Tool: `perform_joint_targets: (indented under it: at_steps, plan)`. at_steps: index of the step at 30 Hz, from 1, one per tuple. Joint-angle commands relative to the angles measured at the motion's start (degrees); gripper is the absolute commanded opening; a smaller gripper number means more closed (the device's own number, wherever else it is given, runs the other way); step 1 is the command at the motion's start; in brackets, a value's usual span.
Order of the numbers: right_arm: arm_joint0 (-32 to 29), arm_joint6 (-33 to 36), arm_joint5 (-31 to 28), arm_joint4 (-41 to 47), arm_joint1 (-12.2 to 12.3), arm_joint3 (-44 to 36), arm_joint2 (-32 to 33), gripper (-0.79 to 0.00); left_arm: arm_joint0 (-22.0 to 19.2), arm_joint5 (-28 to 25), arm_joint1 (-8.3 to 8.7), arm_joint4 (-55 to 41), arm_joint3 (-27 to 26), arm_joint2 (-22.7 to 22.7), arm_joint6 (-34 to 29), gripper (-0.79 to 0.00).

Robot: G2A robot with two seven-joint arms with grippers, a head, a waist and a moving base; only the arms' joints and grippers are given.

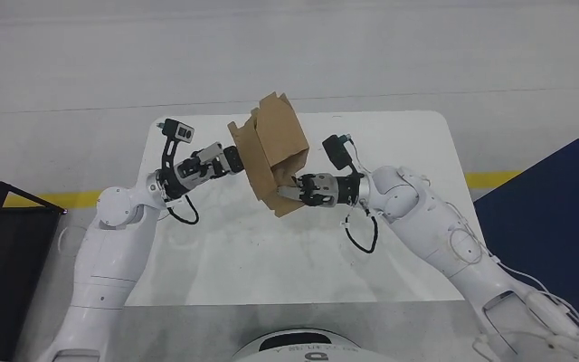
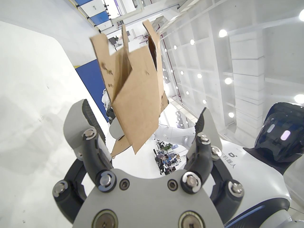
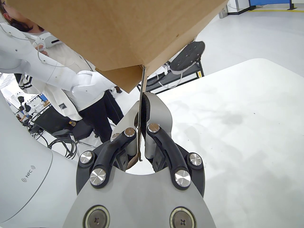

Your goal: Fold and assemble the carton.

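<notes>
A brown cardboard carton (image 1: 270, 149) hangs tilted above the white table (image 1: 398, 145), its flaps loose and spread. My right gripper (image 1: 291, 192) is shut on a flap at the carton's near lower edge; in the right wrist view the thin flap (image 3: 140, 110) runs edge-on between the closed fingers of the right gripper (image 3: 142, 100), with the carton (image 3: 114, 20) above. My left gripper (image 1: 237, 159) stands open beside the carton's other side. In the left wrist view the left gripper (image 2: 142, 117) has the carton (image 2: 135, 91) hanging between its spread fingers, and I cannot tell if they touch it.
The table's surface (image 1: 298, 262) below the carton is bare white. A black frame (image 1: 23, 226) stands off the table's left side and a blue panel (image 1: 543, 199) off its right. Yellow floor tape (image 1: 493, 178) shows at the table's left and right sides.
</notes>
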Motion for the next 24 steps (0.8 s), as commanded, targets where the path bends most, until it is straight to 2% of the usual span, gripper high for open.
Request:
perform_joint_targets:
  at_steps: [1, 6, 12, 15, 18, 24]
  plan:
    - [0.2, 0.6, 0.0, 0.9, 0.1, -0.1, -0.3, -0.785, -0.4, 0.0, 0.03, 0.0, 0.2, -0.1, 0.2, -0.197]
    - [0.9, 2.4, 0.0, 2.7, 0.3, -0.3, -1.1, -0.785, -1.4, 0.1, 0.04, -1.0, 1.2, -0.5, 0.7, -0.385]
    - [1.4, 3.2, 0.0, 4.1, 0.5, 0.0, -1.4, -0.785, -2.2, 0.4, 0.14, -1.3, 2.4, -0.9, 0.9, -0.431]
    - [1.4, 3.3, 0.0, 4.5, 0.5, 0.1, -1.5, -0.785, -2.3, 0.4, 0.19, -1.0, 2.1, -1.0, 0.8, -0.573]
    - [1.6, 3.3, 0.0, 4.6, 0.5, 0.2, -1.6, -0.785, -2.3, 0.4, 0.26, 0.2, 1.8, -0.8, 0.9, -0.779]
    - [2.0, 2.8, 0.0, 3.2, 0.3, 0.9, -1.8, -0.785, -2.5, -0.5, 0.44, 3.4, 1.5, -1.0, 2.0, -0.785]
